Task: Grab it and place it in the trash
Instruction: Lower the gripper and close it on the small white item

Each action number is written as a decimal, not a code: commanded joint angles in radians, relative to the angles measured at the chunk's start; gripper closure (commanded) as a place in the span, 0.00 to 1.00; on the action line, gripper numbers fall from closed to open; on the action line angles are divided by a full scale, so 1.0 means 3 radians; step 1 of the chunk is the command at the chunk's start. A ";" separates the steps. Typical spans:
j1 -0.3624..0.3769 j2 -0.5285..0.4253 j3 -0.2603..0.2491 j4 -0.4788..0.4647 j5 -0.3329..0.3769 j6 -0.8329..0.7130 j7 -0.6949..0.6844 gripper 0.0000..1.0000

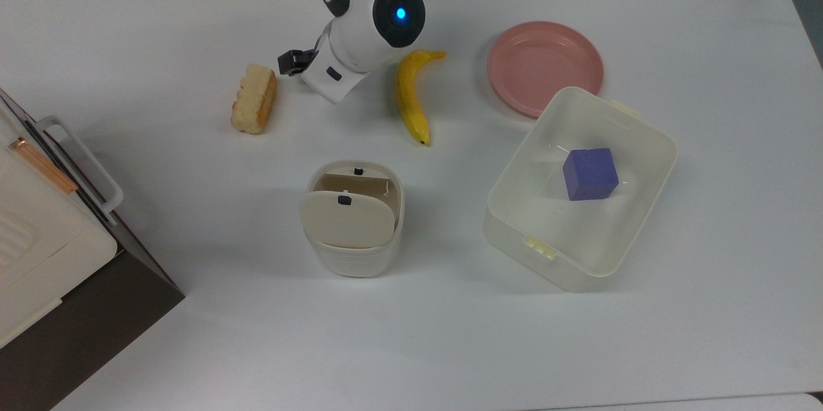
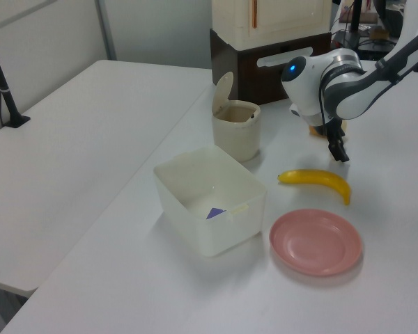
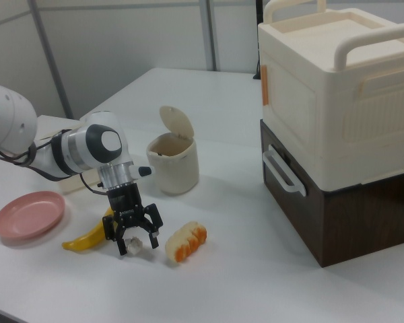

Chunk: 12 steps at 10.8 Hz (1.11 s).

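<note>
In the right view my gripper (image 3: pixel 135 246) points down, just above the table between the banana (image 3: pixel 87 237) and the bread slice (image 3: pixel 185 242). A tiny crumpled off-white paper ball (image 3: pixel 137 243) sits between its fingers, and they are open around it. In the left view the gripper (image 2: pixel 341 154) hangs beyond the banana (image 2: pixel 317 179). In the top view the arm's white wrist (image 1: pixel 334 73) covers the paper ball. The trash (image 1: pixel 350 256), a small cream bin with its flap lid tipped open, stands nearer the top view's bottom; it also appears as the trash (image 3: pixel 174 161) and the trash (image 2: pixel 237 129).
A pink plate (image 1: pixel 545 67) and a translucent tub (image 1: pixel 514 231) holding a blue cube (image 1: pixel 590 173) lie at the top view's right. The banana (image 1: pixel 411 99) and bread slice (image 1: pixel 255 99) flank the arm. A cream-and-brown cabinet (image 1: pixel 38 237) fills the top view's lower left.
</note>
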 commanded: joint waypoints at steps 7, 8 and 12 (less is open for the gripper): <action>0.0031 0.0169 0.0027 0.0257 -0.0018 -0.0109 0.0043 1.00; 0.0026 0.0164 0.0027 0.0257 -0.0012 -0.0109 0.0043 1.00; -0.0050 0.0113 0.0033 0.1005 0.0384 -0.0313 0.0094 1.00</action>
